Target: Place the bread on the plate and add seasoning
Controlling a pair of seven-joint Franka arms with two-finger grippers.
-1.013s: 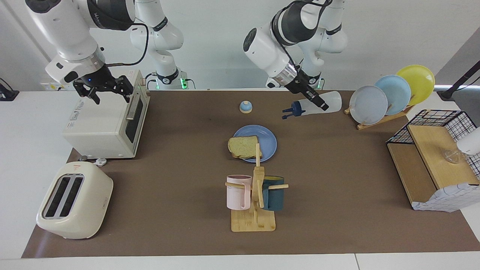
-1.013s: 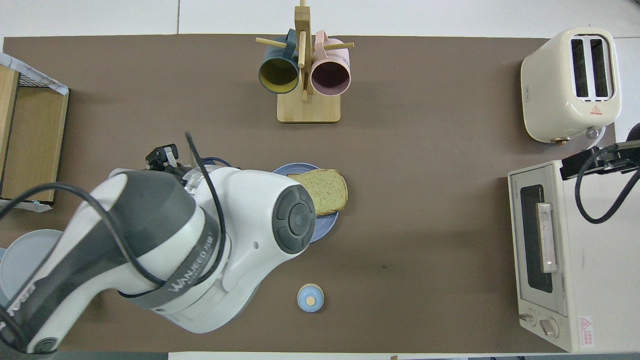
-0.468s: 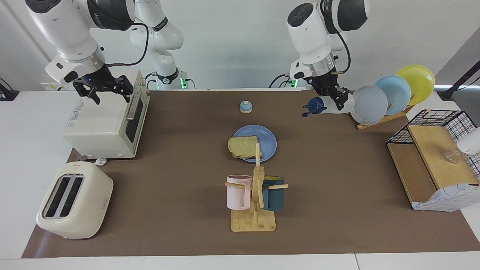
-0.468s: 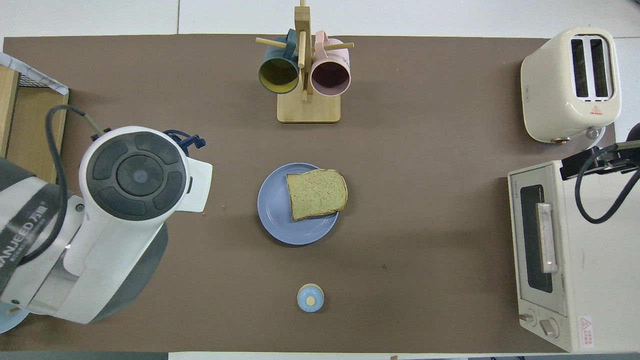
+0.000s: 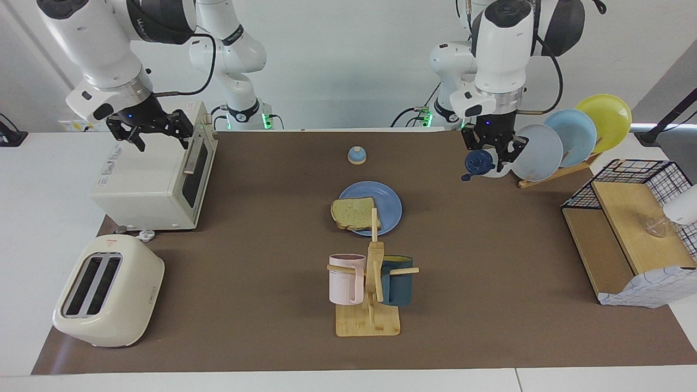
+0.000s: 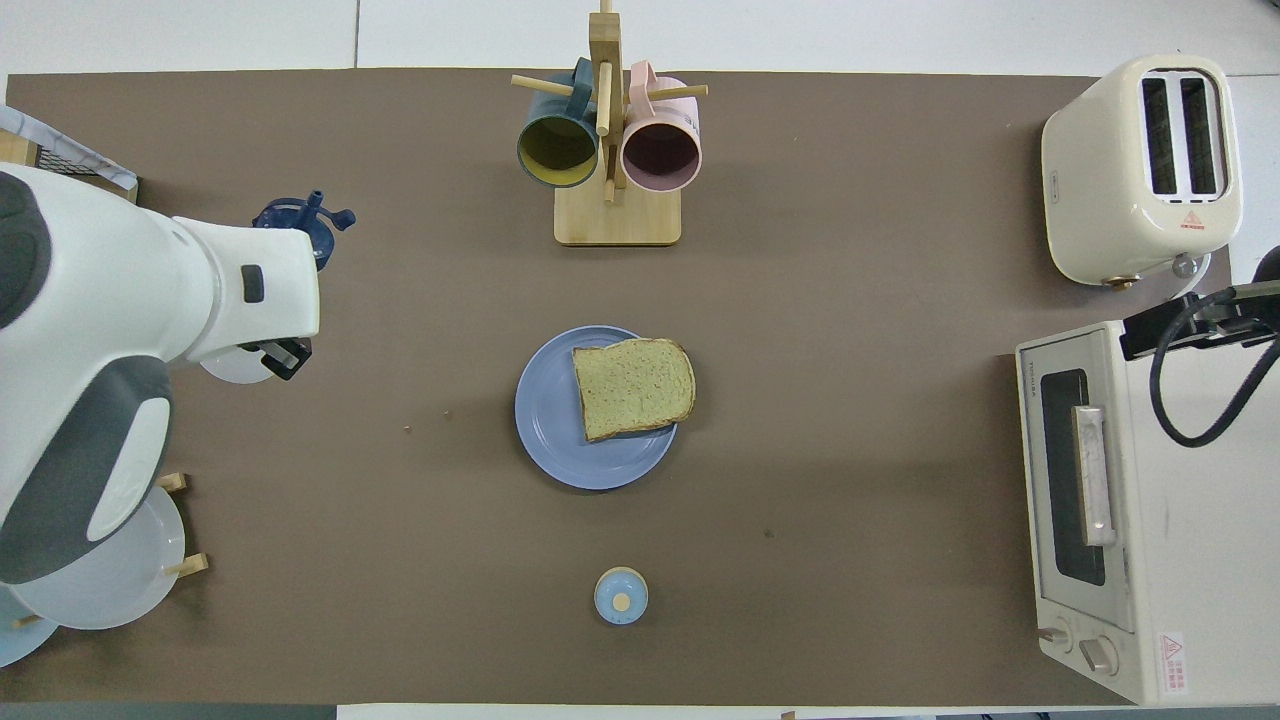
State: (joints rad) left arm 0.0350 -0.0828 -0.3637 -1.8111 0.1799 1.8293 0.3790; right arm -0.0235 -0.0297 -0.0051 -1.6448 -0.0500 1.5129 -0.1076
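bread (image 6: 633, 388) on plate (image 6: 548, 440), bell (image 6: 621, 596) nearer robots, mug rack (image 6: 616, 215) farther

A brown mat (image 5: 490, 305) covers the white table (image 5: 32, 218) before a pale wall (image 5: 337, 60).

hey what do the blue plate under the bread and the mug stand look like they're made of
The plate looks like matte plastic or melamine: even medium blue, no glaze shine, though ceramic can't be ruled out. The mug stand looks like light unfinished wood, maybe bamboo: pale tan slab base, post and pegs with faint grain.
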